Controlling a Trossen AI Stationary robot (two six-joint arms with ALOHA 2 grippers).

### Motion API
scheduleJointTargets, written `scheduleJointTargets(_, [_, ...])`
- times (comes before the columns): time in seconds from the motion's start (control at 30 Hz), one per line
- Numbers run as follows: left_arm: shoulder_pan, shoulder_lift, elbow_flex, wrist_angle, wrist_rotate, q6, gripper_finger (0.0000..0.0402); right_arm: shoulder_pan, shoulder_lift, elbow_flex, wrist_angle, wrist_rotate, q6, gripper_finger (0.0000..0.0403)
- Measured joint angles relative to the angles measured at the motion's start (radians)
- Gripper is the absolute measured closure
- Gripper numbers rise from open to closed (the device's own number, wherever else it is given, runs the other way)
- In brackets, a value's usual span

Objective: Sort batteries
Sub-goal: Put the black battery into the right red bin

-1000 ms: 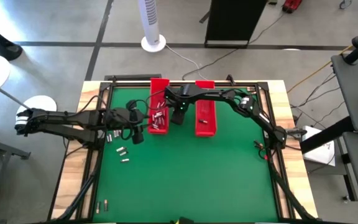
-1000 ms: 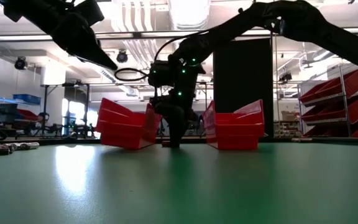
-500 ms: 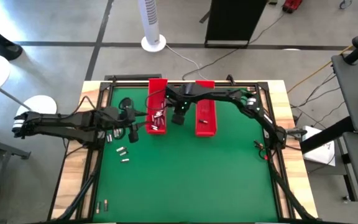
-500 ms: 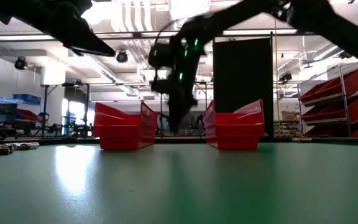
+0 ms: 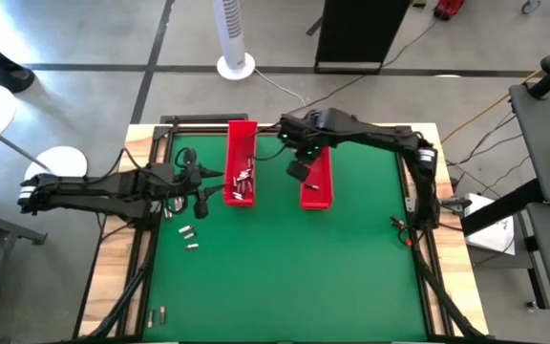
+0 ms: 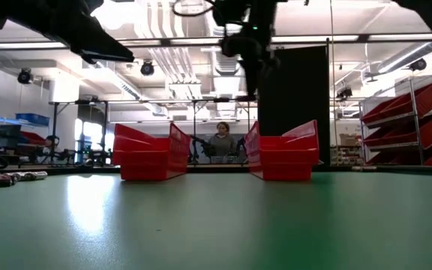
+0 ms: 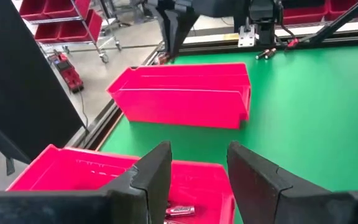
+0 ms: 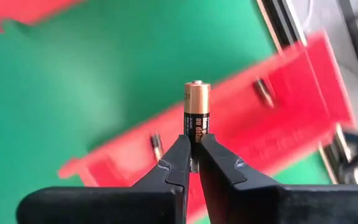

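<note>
green mat (image 5: 294, 258) on a wood-edged table, dark frame round it. room behind: shelving w/ red bins, a white fan (image 5: 234, 38) on the grey floor past the far edge, a seated person (image 6: 221, 141) seen btwn the two trays in the low view.

right gripper (image 8: 191, 163) is clamped on a battery (image 8: 196, 112): gold top, black lower half w/ print, upright btwn the fingertips. it hangs above the right tray (image 5: 315, 180), up off the mat, at the tray's left rim in the high view. two more cells lie in that tray, seen in the right wrist view.

left tray (image 5: 242, 162) holds a cluster of batteries (image 5: 243, 182), silvery w/ red bits, near its front end. loose batteries on the mat (image 5: 188, 234) left of that tray, well apart from it; two more (image 5: 157, 313) near the front left corner. low view shows a few at the far left edge (image 6: 10, 178).

left gripper (image 7: 194, 180) sits just left of the left tray, fingers apart, nothing btwn them, pointing over the tray's wall; one cell (image 7: 180, 210) shows in the tray below them. left arm lies across the mat's left edge, over some of the loose cells there.

both trays lie parallel, a bare strip of mat btwn them.
</note>
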Motion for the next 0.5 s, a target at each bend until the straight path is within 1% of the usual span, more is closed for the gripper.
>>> scheduleJointTargets(0.1, [0.0, 0.002, 0.0, 0.015, 0.0, 0.0, 0.0265, -0.008, -0.057, -0.069, -0.001, 0.014, 0.084, 0.038])
scheduleJointTargets(0.2, [0.0, 0.001, 0.0, 0.024, 0.0, -0.002, 0.0265, -0.01, -0.088, -0.143, 0.007, 0.022, 0.145, 0.0365])
scheduleJointTargets(0.27, [0.0, -0.003, 0.0, 0.036, 0.0, -0.005, 0.0265, -0.008, -0.098, -0.188, 0.009, 0.023, 0.172, 0.0344])
scheduleJointTargets(0.37, [-0.008, -0.008, 0.0, 0.074, 0.007, -0.006, 0.0265, -0.004, -0.131, -0.232, 0.002, 0.023, 0.2, 0.0299])
scheduleJointTargets(0.5, [-0.027, -0.002, -0.003, 0.142, 0.084, 0.01, 0.0265, 0.02, -0.195, -0.291, 0.0, 0.024, 0.202, 0.0243])
